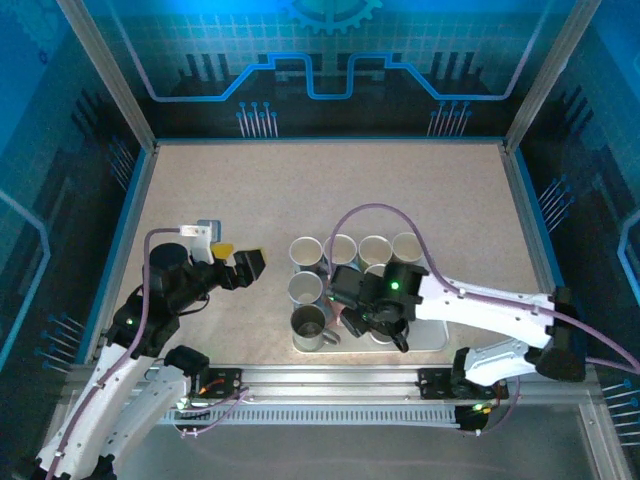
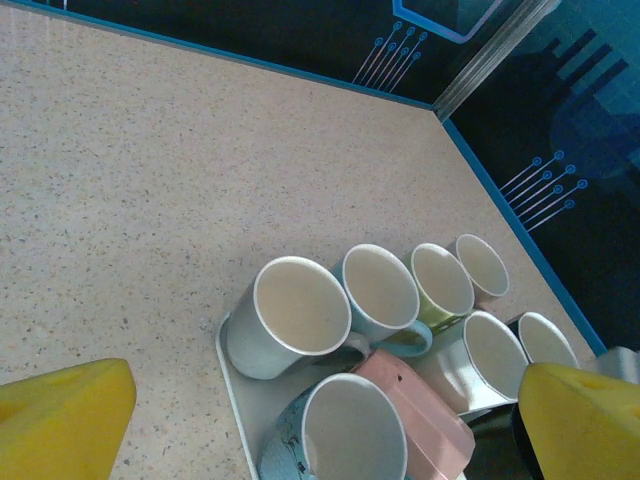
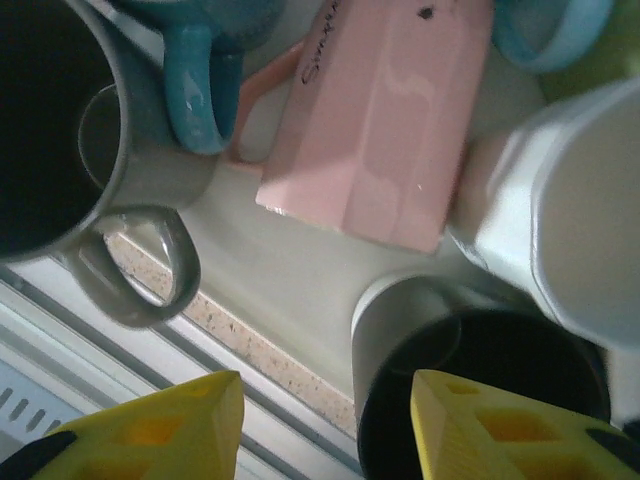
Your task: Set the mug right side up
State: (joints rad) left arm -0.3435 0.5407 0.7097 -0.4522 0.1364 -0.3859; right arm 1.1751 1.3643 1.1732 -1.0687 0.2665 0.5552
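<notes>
Speckled worktop (image 1: 400, 190) is occupied by a tray (image 3: 300, 285) of mugs (image 2: 300, 305); the pink mug (image 3: 385, 120) is seen lying sideways in it, so righting is judged undone. The right end effector (image 3: 325, 420) and left end effector (image 1: 238, 258) are spread, empty.

Mug I care about here is the pink mug (image 2: 415, 415). It has flat faceted sides, a dark script word running along one face and a tiny dark speck near one end. It isn't standing, it's tipped over on its side on the pale tray (image 2: 232, 380). It's tucked in tight among the upright mugs (image 2: 300, 305), near the tray's front.
</notes>
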